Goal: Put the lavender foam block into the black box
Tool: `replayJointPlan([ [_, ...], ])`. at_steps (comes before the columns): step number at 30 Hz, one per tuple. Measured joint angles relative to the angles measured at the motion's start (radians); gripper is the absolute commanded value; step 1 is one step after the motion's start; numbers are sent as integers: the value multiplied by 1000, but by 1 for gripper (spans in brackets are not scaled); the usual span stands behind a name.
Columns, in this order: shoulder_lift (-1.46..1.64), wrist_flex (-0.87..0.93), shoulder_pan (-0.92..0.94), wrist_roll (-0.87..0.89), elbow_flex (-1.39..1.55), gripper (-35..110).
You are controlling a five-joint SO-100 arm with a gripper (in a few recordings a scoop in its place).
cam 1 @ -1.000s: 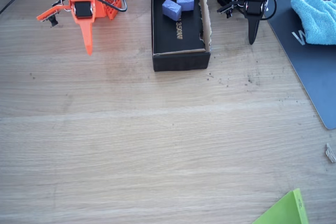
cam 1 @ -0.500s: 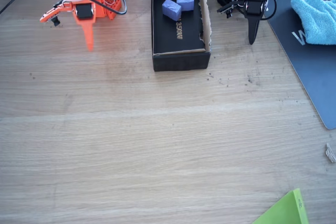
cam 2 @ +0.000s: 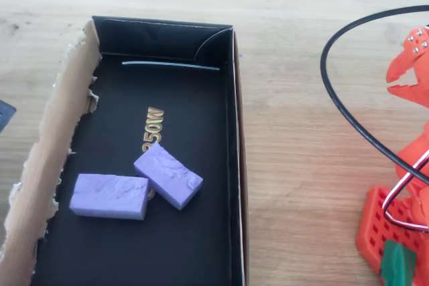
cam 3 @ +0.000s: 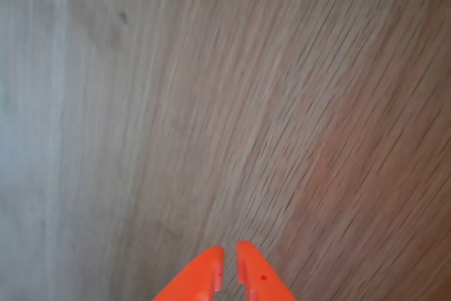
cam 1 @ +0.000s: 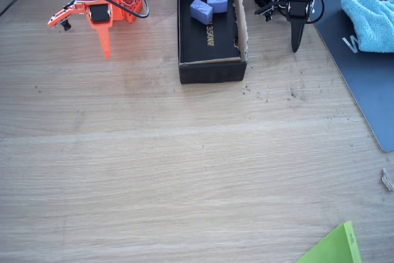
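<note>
While lavender foam block (cam 2: 108,196) lies crosswise in black box (cam 2: 231,165), orange end effector (cam 3: 230,273) nearly closed, empty.

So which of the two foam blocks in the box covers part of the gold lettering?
The angled block, nearer the box's plain black wall; the other block lies beside the torn edge.

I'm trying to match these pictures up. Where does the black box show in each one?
Fixed view: the black box stands at top centre, torn brown edge on its right.
Overhead view: the box takes the left half, torn edge on its left.
Wrist view: bare wood ahead of the claw.
Shared landmark: two lavender foam blocks inside.
</note>
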Motion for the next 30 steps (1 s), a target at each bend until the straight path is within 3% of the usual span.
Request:
replayJointPlan([
  [30,0,0,2,-20,0,0],
])
